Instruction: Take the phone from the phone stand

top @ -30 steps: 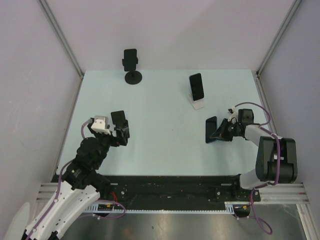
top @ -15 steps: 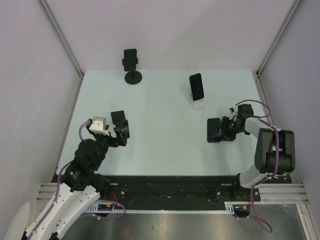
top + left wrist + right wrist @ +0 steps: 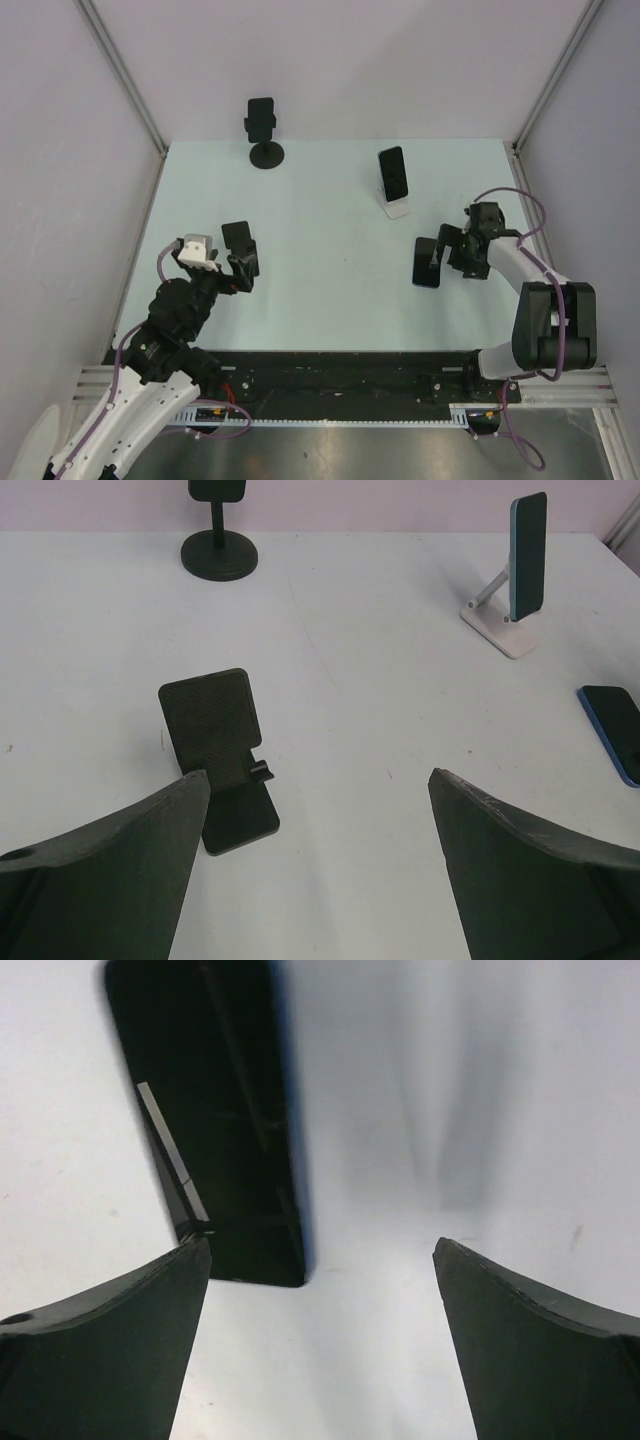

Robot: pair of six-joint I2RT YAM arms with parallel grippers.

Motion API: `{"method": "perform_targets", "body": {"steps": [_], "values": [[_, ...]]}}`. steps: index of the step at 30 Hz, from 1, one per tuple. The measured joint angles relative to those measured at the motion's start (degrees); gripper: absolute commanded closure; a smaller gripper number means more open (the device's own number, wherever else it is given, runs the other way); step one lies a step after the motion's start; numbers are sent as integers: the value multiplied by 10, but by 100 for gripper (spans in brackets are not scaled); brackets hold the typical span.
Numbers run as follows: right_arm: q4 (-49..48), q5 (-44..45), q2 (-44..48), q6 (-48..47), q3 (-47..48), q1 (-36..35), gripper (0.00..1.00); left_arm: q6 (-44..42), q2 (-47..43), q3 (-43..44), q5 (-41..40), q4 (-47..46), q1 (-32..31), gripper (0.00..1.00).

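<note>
Left gripper, nearest the bases on the left side of the table: jaws stood wide apart and held nothing. Just beyond its fingertips, a black folding stand sat upright on the table with its backrest tilted and its cradle bare.

Right gripper, on the right side of the table: jaws were likewise spread wide and held nothing. The phone lay flat on the table, dark face up, just ahead of the gripper's one finger in the wrist view. In the overhead view the phone lay just to the left of the fingers. Whether a fingertip touched its near corner could not be told. The phone rested in no stand and lay well apart from the black folding stand.

Farther back, right of centre: a second phone stood near upright in a white stand.

Farthest, at the rear left edge: a pedestal stand with a round black base carried a dark rectangular head. Whether that head held a phone could not be told.
</note>
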State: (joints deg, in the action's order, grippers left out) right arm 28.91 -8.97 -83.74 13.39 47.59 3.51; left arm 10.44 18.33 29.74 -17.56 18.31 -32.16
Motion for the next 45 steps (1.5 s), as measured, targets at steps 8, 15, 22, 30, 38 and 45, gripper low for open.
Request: {"method": "perform_targets", "body": {"steps": [8, 15, 22, 30, 38, 45], "values": [[-3, 135, 45, 25, 2, -166, 0, 0, 0, 0, 1, 0, 0, 4], [20, 262, -30, 48, 43, -267, 0, 0, 0, 0, 2, 0, 0, 4], [57, 355, -101, 66, 83, -322, 0, 0, 0, 0, 2, 0, 0, 4], [76, 400, -125, 72, 97, -323, 0, 0, 0, 0, 2, 0, 0, 4], [82, 416, -130, 77, 101, -324, 0, 0, 0, 0, 2, 0, 0, 4], [88, 421, -130, 79, 101, -324, 0, 0, 0, 0, 2, 0, 0, 4]]}}
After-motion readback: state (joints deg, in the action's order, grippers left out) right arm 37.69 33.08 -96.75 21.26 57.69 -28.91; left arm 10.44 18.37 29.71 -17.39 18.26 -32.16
